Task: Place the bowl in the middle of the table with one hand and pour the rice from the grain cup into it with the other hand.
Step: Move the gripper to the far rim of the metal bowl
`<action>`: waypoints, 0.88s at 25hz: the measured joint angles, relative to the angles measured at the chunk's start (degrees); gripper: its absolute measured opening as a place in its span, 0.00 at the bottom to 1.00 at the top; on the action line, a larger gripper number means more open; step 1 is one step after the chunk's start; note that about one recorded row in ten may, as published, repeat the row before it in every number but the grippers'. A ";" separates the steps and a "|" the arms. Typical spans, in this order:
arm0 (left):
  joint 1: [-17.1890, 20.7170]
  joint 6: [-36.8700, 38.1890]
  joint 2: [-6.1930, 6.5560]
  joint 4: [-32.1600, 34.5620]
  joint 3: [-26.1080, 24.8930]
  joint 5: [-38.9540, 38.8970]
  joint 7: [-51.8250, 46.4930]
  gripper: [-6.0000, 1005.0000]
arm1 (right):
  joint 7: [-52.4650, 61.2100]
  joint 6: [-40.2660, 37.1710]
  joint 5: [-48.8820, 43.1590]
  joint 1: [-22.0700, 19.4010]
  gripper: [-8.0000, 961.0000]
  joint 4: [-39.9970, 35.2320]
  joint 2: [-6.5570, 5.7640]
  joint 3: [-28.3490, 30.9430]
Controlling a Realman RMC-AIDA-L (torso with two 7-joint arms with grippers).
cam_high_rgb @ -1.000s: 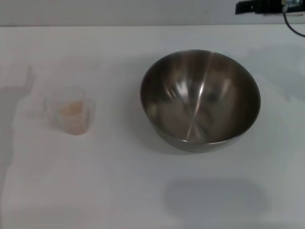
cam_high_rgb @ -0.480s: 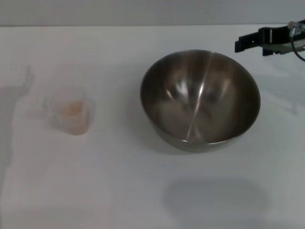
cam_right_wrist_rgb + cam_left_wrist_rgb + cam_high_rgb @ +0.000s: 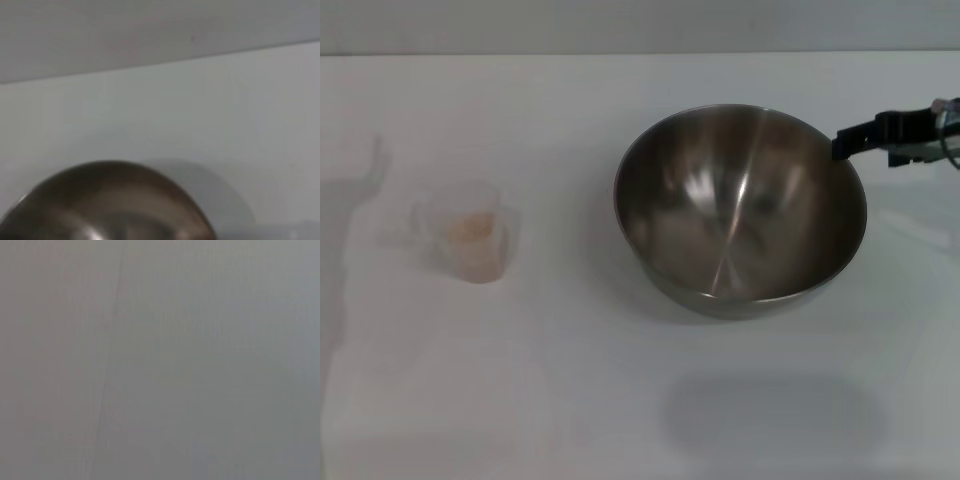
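Where bowl stands, right gripper alongside

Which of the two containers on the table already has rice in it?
The grain cup, the small clear one on the robot's left, holds the rice. The big steel bowl beside it is empty.

Right hand — black, blocky, dark cable
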 joint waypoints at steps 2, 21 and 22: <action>0.00 -0.01 0.00 -0.01 -0.05 0.00 0.02 0.84 | -0.43 -0.57 -0.02 0.21 0.81 -1.21 0.23 -0.33; 0.24 0.08 0.00 0.04 -0.08 0.00 -0.17 0.84 | -1.88 -3.44 0.85 1.42 0.79 -9.61 0.92 -3.32; 0.24 0.18 0.00 0.03 -0.08 0.00 -0.26 0.84 | -1.88 -3.49 1.24 1.50 0.77 -9.88 0.92 -3.21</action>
